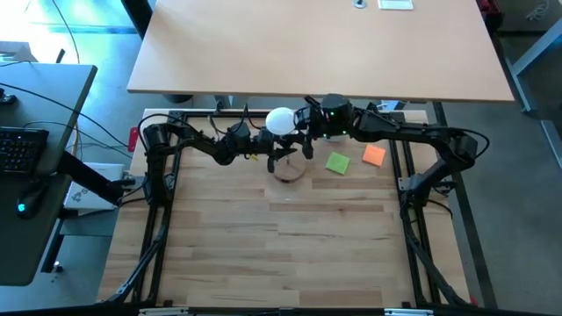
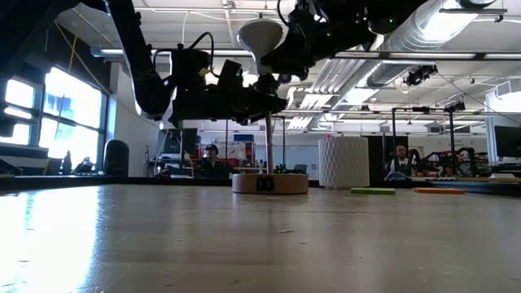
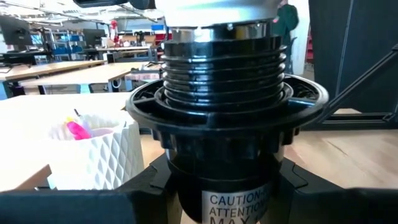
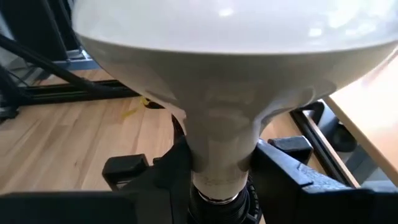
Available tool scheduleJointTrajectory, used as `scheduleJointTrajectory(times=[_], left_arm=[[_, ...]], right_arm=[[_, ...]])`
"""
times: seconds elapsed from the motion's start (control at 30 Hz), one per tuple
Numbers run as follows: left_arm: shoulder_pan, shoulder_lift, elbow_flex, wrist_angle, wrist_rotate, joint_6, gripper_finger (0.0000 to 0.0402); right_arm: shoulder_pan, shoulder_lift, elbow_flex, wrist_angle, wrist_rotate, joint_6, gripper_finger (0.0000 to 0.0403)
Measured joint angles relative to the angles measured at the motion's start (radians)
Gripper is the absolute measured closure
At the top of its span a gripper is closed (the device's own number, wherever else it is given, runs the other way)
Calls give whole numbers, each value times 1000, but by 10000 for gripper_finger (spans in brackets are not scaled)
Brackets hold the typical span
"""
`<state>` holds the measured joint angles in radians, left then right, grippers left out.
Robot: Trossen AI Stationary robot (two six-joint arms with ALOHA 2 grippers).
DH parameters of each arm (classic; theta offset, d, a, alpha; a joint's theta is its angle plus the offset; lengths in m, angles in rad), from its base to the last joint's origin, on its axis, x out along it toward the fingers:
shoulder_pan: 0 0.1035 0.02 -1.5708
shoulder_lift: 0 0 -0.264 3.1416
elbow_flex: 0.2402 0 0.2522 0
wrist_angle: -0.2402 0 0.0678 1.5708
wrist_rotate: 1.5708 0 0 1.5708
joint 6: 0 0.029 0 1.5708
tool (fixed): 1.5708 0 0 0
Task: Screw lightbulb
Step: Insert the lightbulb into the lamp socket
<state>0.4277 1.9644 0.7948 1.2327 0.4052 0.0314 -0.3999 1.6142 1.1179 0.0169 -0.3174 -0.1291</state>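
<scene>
Threading in progress, upper centre: left gripper (image 1: 279, 149) clamped on socket (image 3: 224, 149), right gripper (image 1: 299, 123) clamped on lightbulb (image 1: 280, 121). Next: rotate bulb, keeping axis aligned.

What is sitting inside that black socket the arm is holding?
The lightbulb's threaded metal base sits in the black socket; only a narrow band of it still shows above its rim. The tip deeper inside is hidden.

Your lightbulb (image 4: 217, 93) looked smooth, glossy white | its screw base (image 3: 224, 56) was shiny ribbed metal | socket (image 3: 224, 143) matt black plastic | table (image 1: 290, 246) pale matt wood planks.
</scene>
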Motion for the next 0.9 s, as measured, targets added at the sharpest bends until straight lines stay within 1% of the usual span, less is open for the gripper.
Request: scheduleJointTrajectory(times=[0.17,0.27,0.4,0.47,0.73,0.9], left_arm=[[-6,0,0,-1,-14,3,271],[-9,0,3,-2,-18,7,271],[-13,0,6,-9,-22,27,272],[-13,-1,6,-15,-19,33,272],[-16,-1,6,-16,-22,36,272],[-19,-2,6,-27,-21,37,272]], right_arm=[[0,-7,0,-9,12,20,269],[-11,-22,-1,-21,-19,13,263],[-38,-38,-6,-35,-121,-33,243],[-55,-46,-18,-82,-132,-69,231],[-113,-56,-12,-109,-195,-118,182],[-128,-94,-13,-163,-198,-169,175]])
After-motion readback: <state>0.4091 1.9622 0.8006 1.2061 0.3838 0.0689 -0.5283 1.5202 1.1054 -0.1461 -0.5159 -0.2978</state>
